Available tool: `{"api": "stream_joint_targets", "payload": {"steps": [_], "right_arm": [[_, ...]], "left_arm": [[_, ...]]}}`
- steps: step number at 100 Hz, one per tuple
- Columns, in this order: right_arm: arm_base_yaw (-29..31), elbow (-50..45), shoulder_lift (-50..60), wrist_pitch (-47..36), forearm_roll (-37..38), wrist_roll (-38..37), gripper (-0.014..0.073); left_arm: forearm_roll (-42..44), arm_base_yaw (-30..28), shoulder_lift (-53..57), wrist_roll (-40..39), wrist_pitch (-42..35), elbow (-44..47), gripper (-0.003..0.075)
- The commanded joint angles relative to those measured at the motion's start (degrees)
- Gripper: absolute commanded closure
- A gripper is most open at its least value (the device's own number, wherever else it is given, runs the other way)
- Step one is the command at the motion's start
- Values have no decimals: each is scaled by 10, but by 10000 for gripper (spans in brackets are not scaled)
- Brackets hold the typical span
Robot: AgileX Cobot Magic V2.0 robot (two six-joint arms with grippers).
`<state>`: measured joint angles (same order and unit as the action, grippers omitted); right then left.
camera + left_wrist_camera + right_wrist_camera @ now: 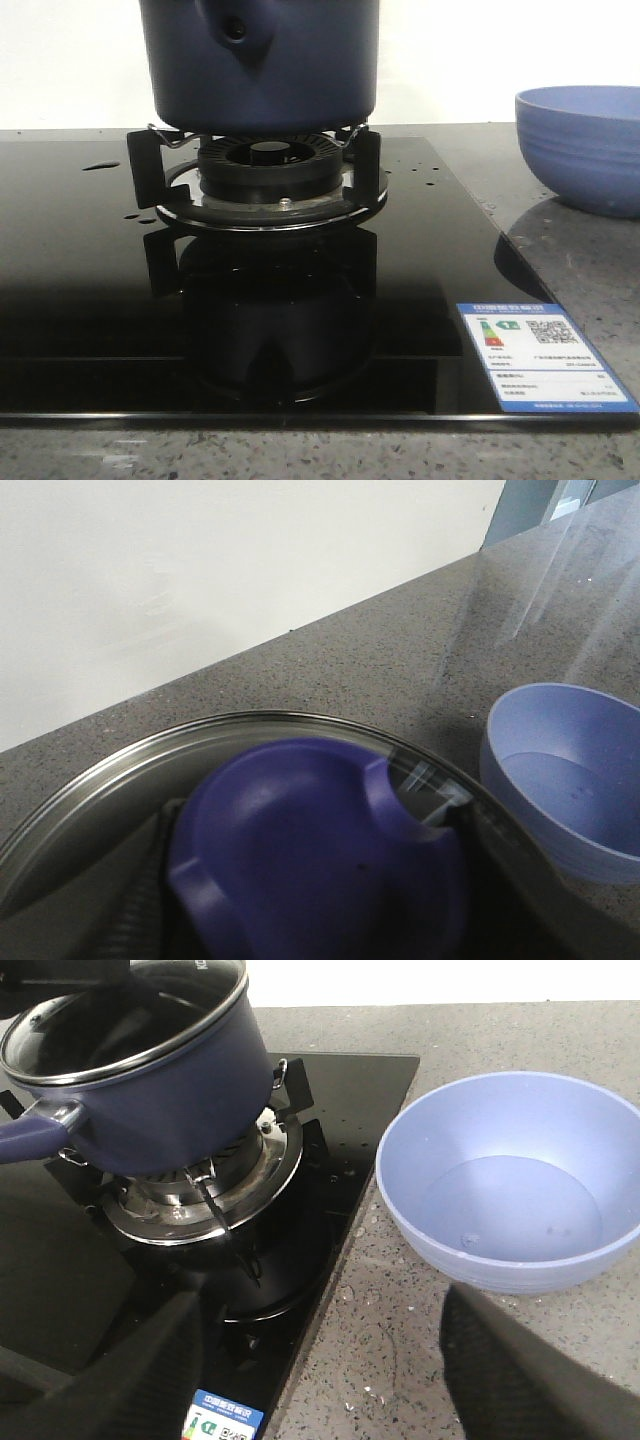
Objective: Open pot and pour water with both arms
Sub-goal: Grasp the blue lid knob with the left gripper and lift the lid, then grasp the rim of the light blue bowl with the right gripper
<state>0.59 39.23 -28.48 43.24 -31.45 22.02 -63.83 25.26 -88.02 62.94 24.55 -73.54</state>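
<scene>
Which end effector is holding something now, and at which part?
The right end effector is open and holds nothing. The left one appears to grip the lid by its blue knob; its fingers are barely visible, so this is uncertain.

A plain white wall [70,60] rises behind a speckled grey stone countertop [590,270]. Set into the countertop is a glossy black glass hob [80,260] that mirrors what stands above it, with water droplets scattered over it. An energy label sticker [545,355] sits at its near right corner. In the left wrist view, streaks of light fall across the counter beside a grey-blue panel [525,505].
</scene>
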Motion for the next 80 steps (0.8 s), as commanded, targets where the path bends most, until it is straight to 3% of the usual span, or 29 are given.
{"api": "stream_joint_targets", "payload": {"steps": [1, 46, 80], "right_arm": [[-1, 18, -7, -37, -18, 5, 138], [-1, 46, -70, -3, -1, 4, 138], [0, 196, -264, 32, 107, -86, 138]], "left_arm": [[-14, 1, 16, -1, -25, -18, 362], [-13, -16, 68, -1, -11, -18, 379], [-12, -147, 133, -1, 56, -18, 379]]}}
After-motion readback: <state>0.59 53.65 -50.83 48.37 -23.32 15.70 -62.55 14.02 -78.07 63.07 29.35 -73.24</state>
